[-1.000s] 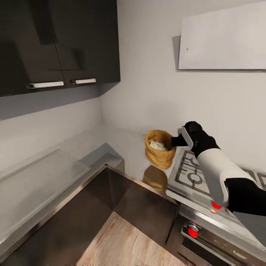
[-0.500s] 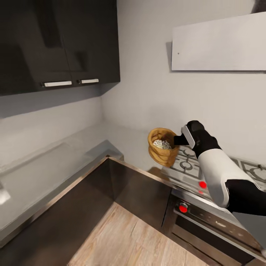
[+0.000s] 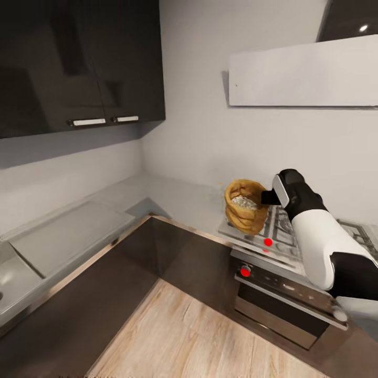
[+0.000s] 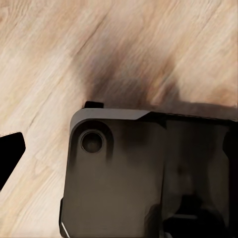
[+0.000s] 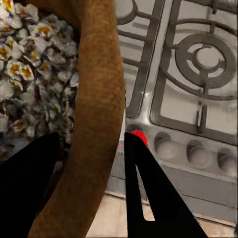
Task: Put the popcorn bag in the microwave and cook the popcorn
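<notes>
Head view: the camera has swung since half a second ago, so the hob point(image 3: 294, 231) and oven point(image 3: 286, 302) now sit more central and higher and a sink corner point(image 3: 13, 278) shows at the left edge; that is view shift, not the things moving. You still carry the popcorn bag point(image 3: 245, 213) in the right gripper point(image 3: 269, 197), held in the air above the hob's front-left corner, clear of the worktop point(image 3: 173, 197), upright with a slight tilt, the popcorn point(image 3: 244, 201) showing white inside its mouth. Your right arm point(image 3: 317, 244) reaches in from the lower right, forearm rising toward the wall, wrist bent so the jaws point left into the bag's rim. Dark wall cabinets point(image 3: 79, 63) hang upper left, a pale hood point(image 3: 304, 73) upper right. Left wrist view: plank floor point(image 4: 74, 49) and the robot's dark base point(image 4: 148, 173); a black finger tip point(image 4: 10, 153) at each side edge, so the left jaws stand wide open. Right wrist view: jaws pinch the bag's thick rim point(image 5: 96, 124), one finger point(image 5: 29, 188) inside on the popcorn point(image 5: 29, 74) side, the other finger point(image 5: 153, 198) outside, with the hob's grates point(image 5: 198, 64) and knobs point(image 5: 198, 156) below.
</notes>
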